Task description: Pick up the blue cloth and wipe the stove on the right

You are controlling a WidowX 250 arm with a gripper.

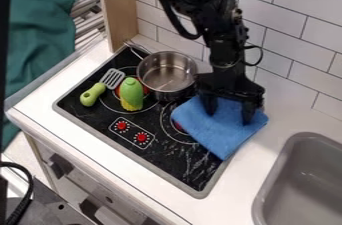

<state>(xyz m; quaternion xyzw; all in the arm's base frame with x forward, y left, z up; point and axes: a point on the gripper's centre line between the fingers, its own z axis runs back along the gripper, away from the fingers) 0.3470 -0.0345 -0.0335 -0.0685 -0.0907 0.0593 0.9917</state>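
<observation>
On my feed the blue cloth (217, 136) lies at the right side of the black toy stovetop (163, 161), running over the stove's edge onto the white counter (259, 166). It's an even, medium blue with a soft, matte face, roughly four-sided, and from up here it looks fairly flat, with slight dips and shading near the top. One corner points toward the stove's front edge, and the right-hand corner looks rounded. Its left edge covers part of the right burner ring (168, 131), with a bit of red peeking out beside it. Pale streaks mark the black surface near the lower corner.

I've got the gripper (229, 117) over the cloth's upper half, pointing down, its two fingers spread well apart with blue fabric visible between them, so I read it as released rather than clenched. The metal pot (167, 71) sits behind and to the left.
</observation>
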